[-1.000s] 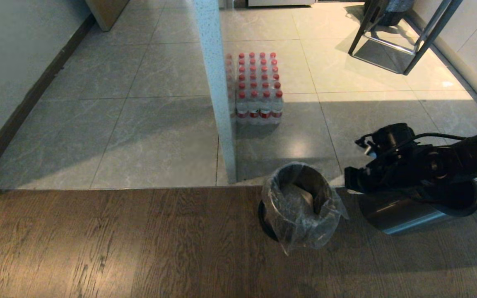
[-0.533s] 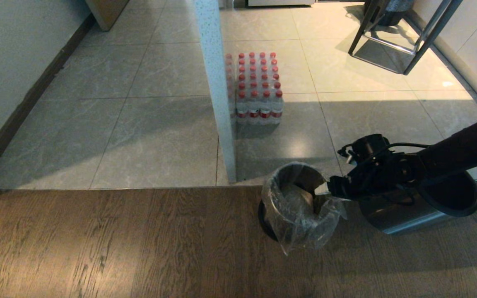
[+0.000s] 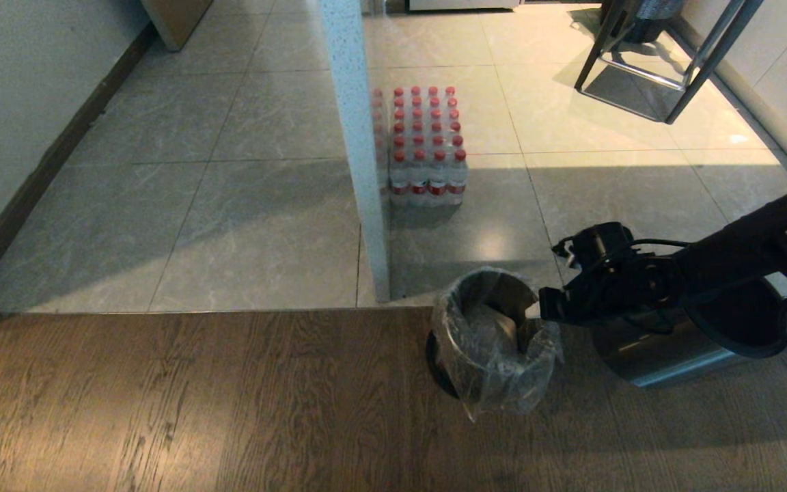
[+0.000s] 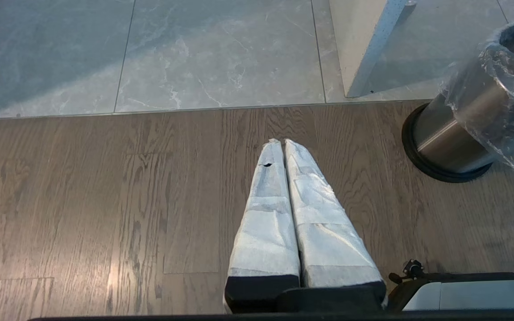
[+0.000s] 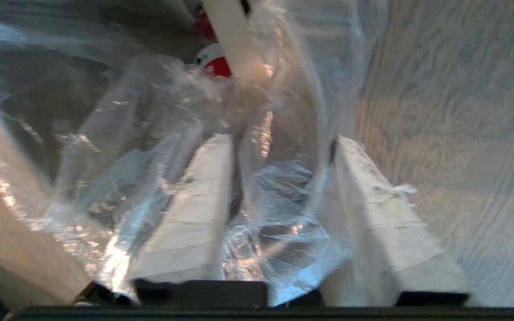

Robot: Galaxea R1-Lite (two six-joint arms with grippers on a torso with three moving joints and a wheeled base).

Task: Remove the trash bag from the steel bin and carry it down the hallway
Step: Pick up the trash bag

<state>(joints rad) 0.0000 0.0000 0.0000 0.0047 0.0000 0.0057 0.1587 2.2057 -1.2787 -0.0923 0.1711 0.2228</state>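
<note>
Right hand (image 3: 542,309): at bin rim, fingers apart, bag film apparently between them.
Left hand (image 4: 279,143): fingers together, idle above wood floor (image 3: 229,403).
Trash bag (image 3: 489,355): lined steel bin (image 4: 449,138).
Surroundings: pillar (image 3: 359,150), bottle pack (image 3: 424,147) behind; second bin (image 3: 667,355) beside.

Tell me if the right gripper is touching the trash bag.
Touching. In the right wrist view, the right gripper straddles the trash bag edge, plastic draped over one finger.

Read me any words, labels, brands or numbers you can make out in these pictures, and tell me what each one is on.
No text can be read anywhere.
Pack of red-capped bottles: the labels show only as red and white bands, too small to read.
Red and white label seen through the trash bag in the right wrist view: blurred, unreadable.
Steel bin: no lettering visible.
</note>
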